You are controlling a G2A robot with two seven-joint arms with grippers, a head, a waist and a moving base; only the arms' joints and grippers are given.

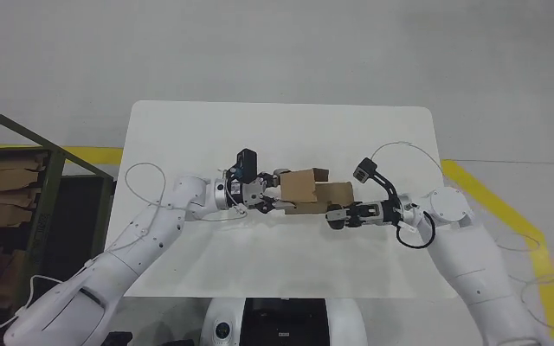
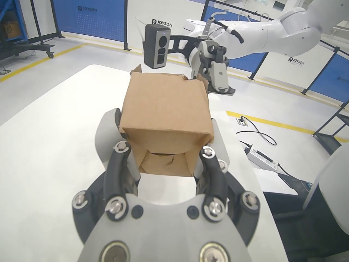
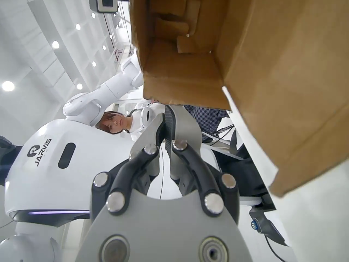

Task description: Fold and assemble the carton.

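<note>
The left gripper (image 1: pixel 267 197) squeezes one end of the brown carton (image 1: pixel 299 184) over the middle of the white table (image 1: pixel 346 130). The carton lies on its side, open, with folded flaps inside. The right gripper (image 1: pixel 331 216), fingers (image 3: pixel 170 126) pressed together, sits right at its open edge.

Plain brown carton (image 1: pixel 299 183), white table (image 1: pixel 277 130), grey floor (image 1: pixel 260 52), yellow stripes (image 1: pixel 97 155).

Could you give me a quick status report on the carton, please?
Left gripper shut on carton. Right gripper shut at its open end. No obstruction seen.
</note>
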